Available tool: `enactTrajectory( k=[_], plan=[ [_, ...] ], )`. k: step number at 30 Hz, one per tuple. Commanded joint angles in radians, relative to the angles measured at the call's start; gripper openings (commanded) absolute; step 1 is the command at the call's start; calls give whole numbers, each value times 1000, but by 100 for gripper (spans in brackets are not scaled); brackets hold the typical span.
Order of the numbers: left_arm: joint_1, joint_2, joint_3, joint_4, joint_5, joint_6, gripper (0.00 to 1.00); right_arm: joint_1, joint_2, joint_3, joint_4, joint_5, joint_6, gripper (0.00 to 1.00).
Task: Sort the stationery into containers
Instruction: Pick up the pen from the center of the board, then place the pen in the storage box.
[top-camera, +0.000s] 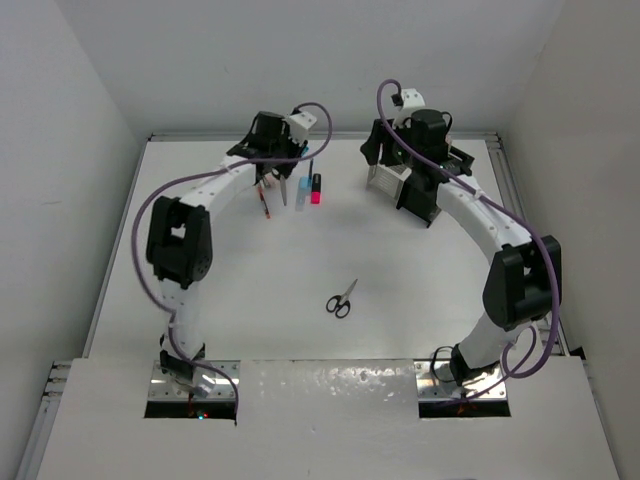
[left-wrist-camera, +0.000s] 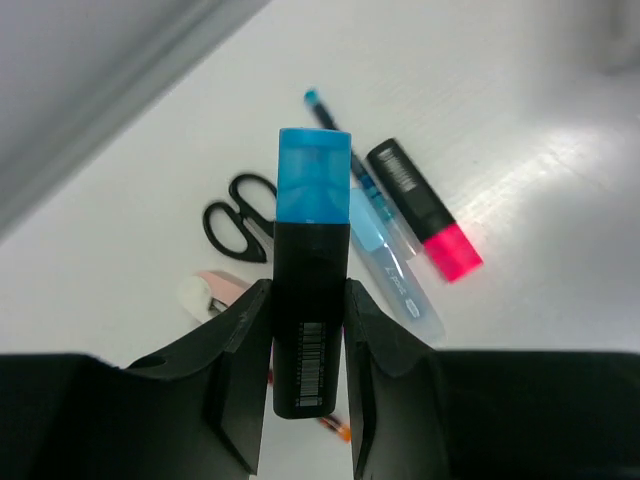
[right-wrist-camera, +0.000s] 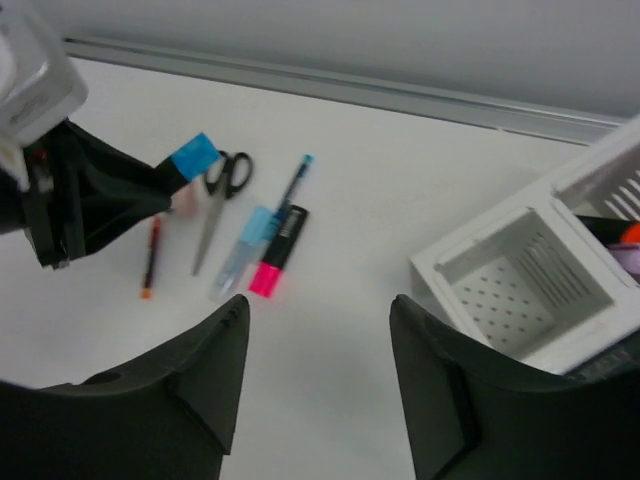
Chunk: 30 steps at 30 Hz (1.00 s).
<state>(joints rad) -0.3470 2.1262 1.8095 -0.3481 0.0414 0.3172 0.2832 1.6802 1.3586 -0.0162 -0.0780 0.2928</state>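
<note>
My left gripper (left-wrist-camera: 308, 292) is shut on a black marker with a blue cap (left-wrist-camera: 312, 250) and holds it above the table at the far left (top-camera: 272, 172). Below it lie black-handled scissors (left-wrist-camera: 240, 215), a pink-capped black marker (left-wrist-camera: 425, 212), a clear blue pen (left-wrist-camera: 395, 265), a thin blue pen (left-wrist-camera: 335, 120) and a red pen with an orange tip (right-wrist-camera: 150, 255). A second pair of scissors (top-camera: 342, 298) lies mid-table. My right gripper (right-wrist-camera: 320, 330) is open and empty, above bare table beside the white box (right-wrist-camera: 530, 280). The black box (top-camera: 420, 205) is mostly hidden by my right arm.
A pale pink and white piece (left-wrist-camera: 205, 292) lies by the scissors under my left gripper. Orange and lilac items (right-wrist-camera: 628, 245) show in a further compartment at the right edge. A raised rail (right-wrist-camera: 350, 90) runs along the table's far edge, with walls close on three sides.
</note>
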Motion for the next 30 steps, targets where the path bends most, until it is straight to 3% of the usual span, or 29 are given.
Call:
enactTrajectory(
  k=[1, 3, 6, 10, 15, 30],
  plan=[
    [-4, -227, -180, 200, 225, 309, 0, 1, -22, 77, 58, -185, 90, 59],
    [-3, -354, -379, 374, 363, 351, 0, 1, -16, 70, 122, -233, 120, 62],
    [-26, -449, -495, 478, 457, 326, 0, 10, -7, 56, 203, -336, 157, 69],
    [-72, -474, -504, 523, 476, 191, 0, 30, 9, 46, 249, -396, 175, 71],
    [-96, -485, -515, 572, 468, 138, 0, 43, 32, 31, 289, -479, 209, 72],
    [-107, -496, -518, 626, 442, 0, 0, 48, 70, 20, 236, -450, 213, 61]
  ],
)
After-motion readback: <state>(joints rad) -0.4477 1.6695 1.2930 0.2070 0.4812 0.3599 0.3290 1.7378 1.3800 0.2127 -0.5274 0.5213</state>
